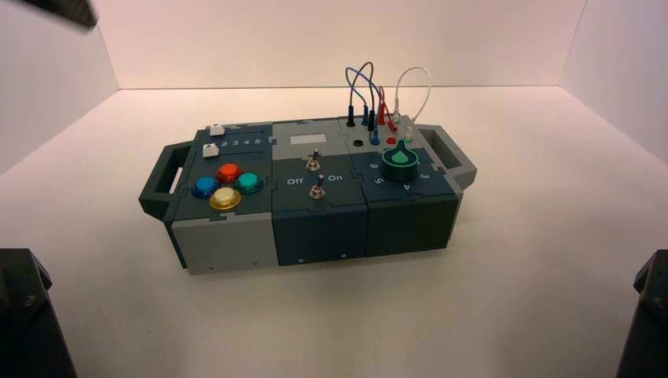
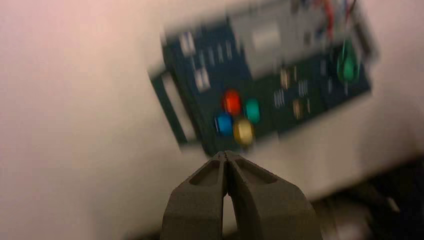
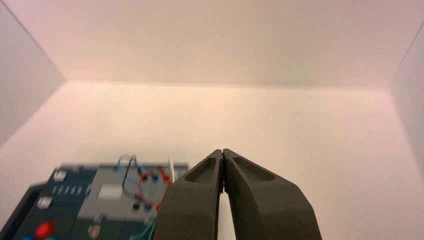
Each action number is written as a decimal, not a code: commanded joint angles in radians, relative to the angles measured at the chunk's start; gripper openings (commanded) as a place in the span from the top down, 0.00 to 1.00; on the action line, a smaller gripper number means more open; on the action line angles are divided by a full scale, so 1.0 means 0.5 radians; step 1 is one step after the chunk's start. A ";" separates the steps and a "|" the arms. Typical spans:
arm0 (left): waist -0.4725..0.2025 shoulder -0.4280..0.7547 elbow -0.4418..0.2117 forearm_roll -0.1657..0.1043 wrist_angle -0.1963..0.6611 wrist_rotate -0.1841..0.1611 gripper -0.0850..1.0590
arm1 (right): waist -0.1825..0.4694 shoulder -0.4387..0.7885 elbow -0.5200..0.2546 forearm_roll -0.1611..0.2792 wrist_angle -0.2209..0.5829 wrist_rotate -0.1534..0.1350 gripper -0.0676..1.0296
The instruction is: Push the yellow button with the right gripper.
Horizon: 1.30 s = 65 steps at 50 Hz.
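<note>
The yellow button (image 1: 224,198) sits at the near corner of a cluster of domed buttons on the left end of the box (image 1: 236,240). It also shows in the left wrist view, yellow button (image 2: 243,131), a little beyond the fingertips. My right gripper (image 3: 222,151) is shut with nothing between its fingers. It points over the box's wired end towards the back wall, well away from the buttons, and the yellow button is out of that view. My left gripper (image 2: 227,155) is shut too and hangs above the table, short of the box's button end.
Red (image 1: 228,172), blue (image 1: 205,187) and green (image 1: 248,183) buttons surround the yellow one. Two toggle switches (image 1: 316,187) stand mid-box, with a green knob (image 1: 400,157) and looped wires (image 1: 370,94) at the right end. Black arm blocks (image 1: 650,315) fill both near corners. White walls enclose the table.
</note>
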 commanded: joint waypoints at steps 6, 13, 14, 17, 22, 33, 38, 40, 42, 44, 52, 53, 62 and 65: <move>-0.034 -0.074 0.012 -0.092 0.230 0.006 0.95 | 0.279 0.230 -0.206 0.107 0.282 0.003 0.96; -0.040 -0.101 0.031 -0.092 0.236 0.015 0.95 | 0.699 0.445 -0.337 0.132 0.350 0.031 0.96; -0.040 -0.095 0.031 -0.092 0.236 0.015 0.95 | 0.746 0.485 -0.359 0.138 0.356 0.037 0.96; -0.040 -0.092 0.034 -0.089 0.230 0.025 0.95 | 0.838 0.565 -0.402 0.150 0.365 0.037 0.96; -0.040 -0.052 0.049 -0.083 0.202 0.049 0.95 | 1.062 0.776 -0.491 0.184 0.365 0.034 0.96; -0.040 0.021 0.067 -0.080 0.147 0.067 0.95 | 1.433 1.236 -0.703 0.187 0.365 0.031 0.96; -0.040 0.021 0.071 -0.077 0.135 0.071 0.95 | 1.528 1.405 -0.792 0.187 0.359 0.025 0.96; -0.040 0.018 0.071 -0.080 0.132 0.071 0.95 | 1.549 1.451 -0.819 0.187 0.359 0.018 0.96; -0.040 0.018 0.074 -0.080 0.129 0.071 0.95 | 1.592 1.543 -0.874 0.187 0.359 0.006 0.96; -0.040 0.015 0.074 -0.077 0.123 0.071 0.95 | 1.614 1.638 -0.933 0.187 0.365 -0.003 0.96; -0.040 0.000 0.083 -0.067 0.117 0.071 0.95 | 1.654 2.043 -1.243 0.190 0.503 -0.040 0.96; -0.040 -0.025 0.086 -0.064 0.120 0.067 0.95 | 1.709 2.209 -1.414 0.190 0.626 -0.043 0.96; -0.040 -0.058 0.107 -0.058 0.129 0.067 0.95 | 1.770 2.414 -1.608 0.202 0.746 -0.037 0.96; -0.040 -0.064 0.117 -0.046 0.129 0.067 0.95 | 1.770 2.482 -1.651 0.224 0.782 -0.034 0.96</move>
